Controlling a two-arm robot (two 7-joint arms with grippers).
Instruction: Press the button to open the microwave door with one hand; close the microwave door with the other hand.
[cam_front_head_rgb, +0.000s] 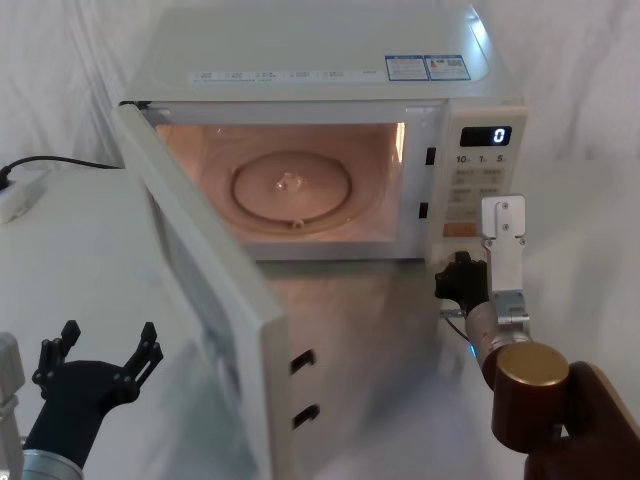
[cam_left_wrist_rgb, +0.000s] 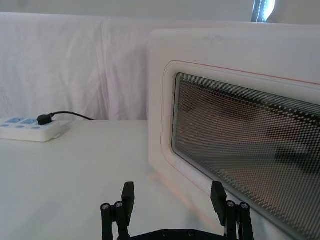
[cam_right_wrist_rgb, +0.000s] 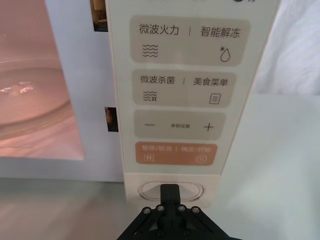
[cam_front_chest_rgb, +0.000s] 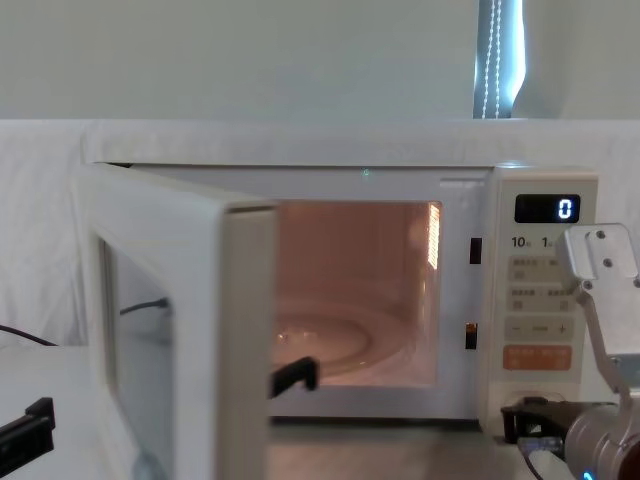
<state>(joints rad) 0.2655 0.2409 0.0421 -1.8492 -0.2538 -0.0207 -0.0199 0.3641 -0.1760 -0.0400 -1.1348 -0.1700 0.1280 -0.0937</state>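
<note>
The microwave door (cam_front_head_rgb: 210, 300) stands wide open, swung out to the left, its dark window (cam_left_wrist_rgb: 235, 135) facing my left gripper. My left gripper (cam_front_head_rgb: 108, 340) hovers low at the front left, outside the door, its fingers (cam_left_wrist_rgb: 128, 195) spread open and holding nothing. My right gripper (cam_front_head_rgb: 455, 275) is at the foot of the keypad panel. In the right wrist view its fingers are pressed together, shut, with the tip (cam_right_wrist_rgb: 170, 192) over the middle of the cream pill-shaped button (cam_right_wrist_rgb: 195, 191). The lit cavity and glass turntable (cam_front_head_rgb: 290, 185) are exposed.
A white power strip (cam_front_head_rgb: 20, 195) with a black cable lies at the far left of the table. The orange key (cam_right_wrist_rgb: 176, 154) sits just above the button. The display (cam_front_chest_rgb: 562, 208) reads 0. White cloth covers the table and the backdrop.
</note>
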